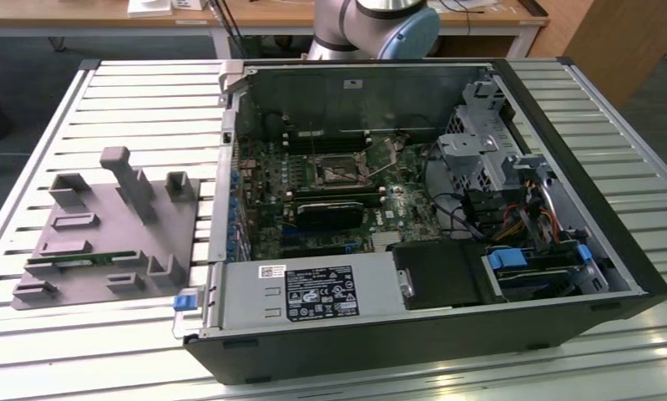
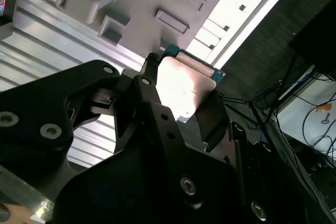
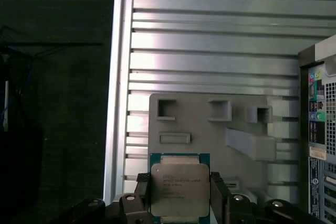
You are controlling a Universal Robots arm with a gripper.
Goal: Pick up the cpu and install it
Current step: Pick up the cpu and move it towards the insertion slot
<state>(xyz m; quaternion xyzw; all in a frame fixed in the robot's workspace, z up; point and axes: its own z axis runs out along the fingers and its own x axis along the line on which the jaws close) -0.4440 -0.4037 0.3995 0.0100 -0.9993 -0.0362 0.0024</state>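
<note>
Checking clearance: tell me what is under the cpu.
Below the cpu, gripped in the claw, lie a grey tray and the slatted table. The tray part directly beneath it is hidden.

cpu (image 3: pixel 179 195): one edge is cut off by the frame in the first wrist view; two sides are covered by the gripper (image 3: pixel 179 179).
arm (image 1: pixel 378 25): cut off in the exterior view.
case (image 3: pixel 317 129): mostly cut off in the first wrist view.

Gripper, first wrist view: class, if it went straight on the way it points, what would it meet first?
The gripper, shut on the cpu, would probably meet the grey fixture tray; depth unclear.
</note>
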